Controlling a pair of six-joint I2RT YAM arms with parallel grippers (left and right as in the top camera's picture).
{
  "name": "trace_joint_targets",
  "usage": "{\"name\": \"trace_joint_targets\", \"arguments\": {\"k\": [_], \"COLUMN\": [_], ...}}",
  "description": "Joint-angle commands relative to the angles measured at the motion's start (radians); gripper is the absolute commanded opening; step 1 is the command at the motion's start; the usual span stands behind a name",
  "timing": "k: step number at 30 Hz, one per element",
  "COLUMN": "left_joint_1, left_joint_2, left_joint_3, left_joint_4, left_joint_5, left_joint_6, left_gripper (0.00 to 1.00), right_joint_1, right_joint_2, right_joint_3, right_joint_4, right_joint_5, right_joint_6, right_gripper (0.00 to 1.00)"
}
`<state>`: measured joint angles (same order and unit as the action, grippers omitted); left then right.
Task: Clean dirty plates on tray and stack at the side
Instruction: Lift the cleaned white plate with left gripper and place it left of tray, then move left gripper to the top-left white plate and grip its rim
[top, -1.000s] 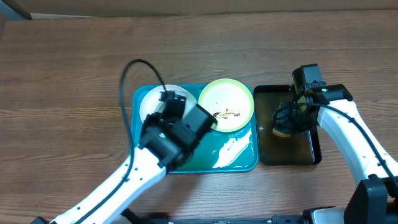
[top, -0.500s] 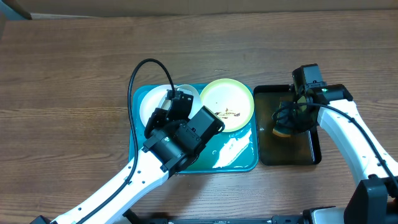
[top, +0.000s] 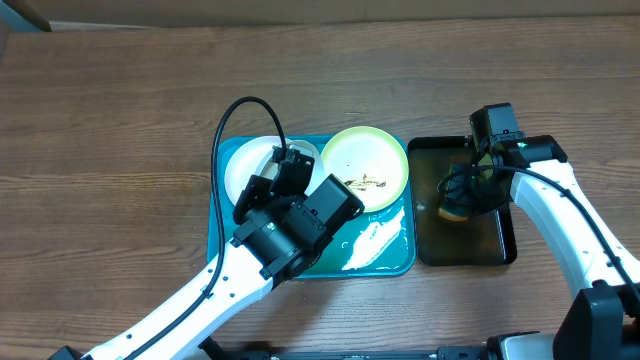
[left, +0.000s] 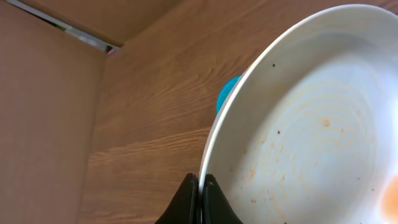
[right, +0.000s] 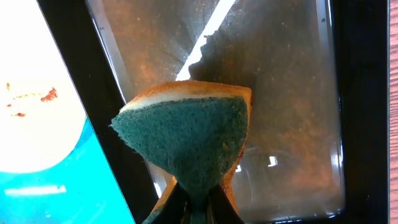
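Plates (top: 365, 165) sit in teal tray (top: 390, 262); sponge (right: 186, 140) over black tray (top: 495, 245).

Glossy plastic tray (top: 398, 262), smooth white plate (left: 298, 124), wood-grain table (top: 120, 120), rough sponge (right: 186, 134).

The bench (top: 110, 110) is brown wood-grain board, and two trays lie directly on it, side by side. The teal-blue tray (top: 385, 258) sits beneath the left fingers (left: 188, 200). The black tray (top: 498, 240) sits beneath the right fingers (right: 176, 205), its rim just beside the teal one's; whether they touch cannot be told. The wood runs on past the left fingers.
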<state>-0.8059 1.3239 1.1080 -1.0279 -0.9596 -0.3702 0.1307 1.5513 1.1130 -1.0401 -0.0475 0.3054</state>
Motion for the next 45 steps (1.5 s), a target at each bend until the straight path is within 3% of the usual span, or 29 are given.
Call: {"name": "trace_joint_targets", "arguments": {"k": [1, 7, 14, 19, 22, 27, 36, 43, 44, 45], "left_joint_1": [0.057, 0.33, 0.864, 1.167, 1.278, 1.367, 1.393, 1.394, 1.396, 1.398], "left_joint_2": [-0.027, -0.06, -0.054, -0.002, 0.049, 0.146, 0.326, 0.375, 0.375, 0.375], "left_joint_3": [0.024, 0.05, 0.068, 0.068, 0.068, 0.068, 0.068, 0.068, 0.068, 0.068], "left_joint_4": [-0.014, -0.015, 0.017, 0.065, 0.096, 0.154, 0.28, 0.296, 0.295, 0.293], "left_joint_5": [0.045, 0.327, 0.752, 0.938, 1.022, 1.077, 1.079, 0.98, 0.976, 0.978], "left_joint_6": [-0.05, -0.024, 0.073, 0.076, 0.068, 0.068, 0.101, 0.101, 0.101, 0.101], "left_gripper": [0.04, 0.04, 0.04, 0.04, 0.04, 0.04, 0.04, 0.04, 0.06, 0.15], "right_joint_1": [-0.003, -0.003, -0.003, -0.003, -0.003, -0.003, -0.003, -0.003, -0.003, -0.003], "right_joint_2": [-0.018, -0.018, -0.018, -0.018, -0.018, -0.018, -0.018, -0.018, -0.018, -0.018], "right_joint_3": [0.018, 0.018, 0.018, 0.018, 0.018, 0.018, 0.018, 0.018, 0.018, 0.018], "right_joint_4": [0.001, -0.006, -0.006, -0.006, -0.008, -0.011, -0.03, -0.04, -0.039, -0.039], "right_joint_5": [0.006, 0.013, 0.013, 0.013, 0.013, 0.013, 0.013, 0.013, 0.013, 0.013], "right_joint_6": [-0.008, -0.008, -0.008, -0.008, -0.008, -0.008, -0.008, -0.008, -0.008, -0.008], "right_gripper": [0.04, 0.04, 0.04, 0.04, 0.04, 0.04, 0.04, 0.04, 0.04, 0.04]}}
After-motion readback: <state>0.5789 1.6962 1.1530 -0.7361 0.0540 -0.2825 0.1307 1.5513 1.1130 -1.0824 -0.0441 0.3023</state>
